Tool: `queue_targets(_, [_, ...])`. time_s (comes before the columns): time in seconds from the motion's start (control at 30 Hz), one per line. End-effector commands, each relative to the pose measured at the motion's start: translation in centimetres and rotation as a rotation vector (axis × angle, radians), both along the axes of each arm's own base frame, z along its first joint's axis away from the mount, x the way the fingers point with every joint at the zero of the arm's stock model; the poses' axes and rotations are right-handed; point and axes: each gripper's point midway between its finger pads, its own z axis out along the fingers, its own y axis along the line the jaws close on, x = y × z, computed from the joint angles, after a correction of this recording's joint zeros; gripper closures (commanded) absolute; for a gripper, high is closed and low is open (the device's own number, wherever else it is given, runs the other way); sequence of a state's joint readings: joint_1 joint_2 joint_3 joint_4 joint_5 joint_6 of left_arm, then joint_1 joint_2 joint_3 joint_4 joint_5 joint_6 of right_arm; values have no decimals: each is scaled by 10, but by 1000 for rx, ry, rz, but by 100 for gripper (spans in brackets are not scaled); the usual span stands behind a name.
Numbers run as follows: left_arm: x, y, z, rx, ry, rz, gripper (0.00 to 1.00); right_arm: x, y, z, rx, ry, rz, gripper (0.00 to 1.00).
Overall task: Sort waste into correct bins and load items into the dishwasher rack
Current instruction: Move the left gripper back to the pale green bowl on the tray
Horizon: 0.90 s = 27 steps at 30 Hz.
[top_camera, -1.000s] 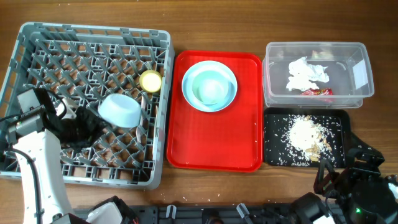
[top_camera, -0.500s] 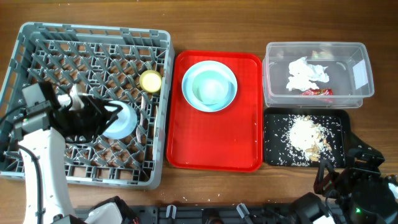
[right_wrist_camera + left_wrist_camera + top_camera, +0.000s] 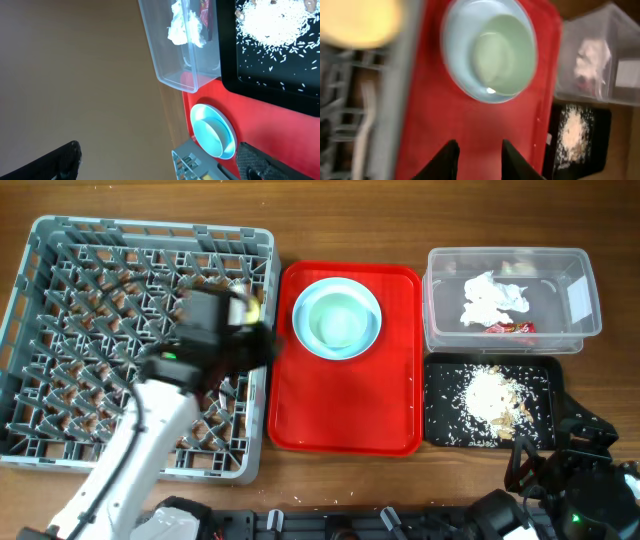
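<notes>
Left gripper point(image 3: 478, 152) slightly parted, empty, above red tray point(image 3: 445, 115); cup point(image 3: 357, 20) blurred (just yellow smear); right gripper point(image 3: 157, 155) spread wide, empty.

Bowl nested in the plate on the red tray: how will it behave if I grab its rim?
The bowl looks rigid and glossy, with a glint in the left wrist view, so its rim may slip in a pinch. It only rests in the plate, so it probably lifts free, but a nudge could slide it. Being small, it is likely light.

The left arm point(image 3: 150, 420) is stretched in from 7 o'clock, the left pincer point(image 3: 478, 152) narrowly parted, nothing held; the right pincer point(image 3: 159, 150) is spread wide at 5 o'clock.
</notes>
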<state>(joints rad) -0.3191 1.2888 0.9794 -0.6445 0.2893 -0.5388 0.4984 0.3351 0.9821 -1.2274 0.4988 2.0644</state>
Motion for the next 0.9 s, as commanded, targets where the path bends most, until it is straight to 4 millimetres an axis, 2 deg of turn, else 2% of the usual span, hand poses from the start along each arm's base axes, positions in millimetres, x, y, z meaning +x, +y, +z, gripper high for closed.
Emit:
queue_targets(0.0, [0, -44, 10, 72, -108, -19, 75, -1, -3, 1, 3, -10, -16, 0])
queue_targets(0.07, [1, -68, 21, 68, -124, -61, 77, -1, -3, 1, 3, -11, -16, 0])
queue_targets(0.2, [24, -95, 53, 147, -51, -137, 76, -1, -3, 1, 3, -10, -16, 0])
queue_targets(0.3, [41, -115, 56, 234, 13, -219, 71, -1, -3, 1, 3, -11, -16, 0])
queue_targets(0.33, [48, -125, 48, 265, 36, -252, 70, -1, -3, 1, 3, -10, -16, 0])
queue_targets(0.4, [61, -141, 19, 307, 65, -275, 70, -1, -3, 1, 3, -10, -16, 0])
queue_targets(0.47, [67, -144, -11, 358, 98, -275, 70, -1, -3, 1, 3, -11, -16, 0])
queue_targets(0.5, [68, -146, -42, 396, 150, -281, 69, -1, -3, 1, 3, -10, -16, 0])
queue_targets(0.6, [66, -144, -81, 439, 225, -290, 65, -1, -3, 1, 3, -10, -16, 0])
queue_targets(0.7, [64, -144, -97, 454, 257, -295, 65, -1, -3, 1, 3, -10, -16, 0])
queue_targets(0.87, [62, -147, -98, 456, 257, -303, 65, -1, -3, 1, 3, -11, -16, 0])
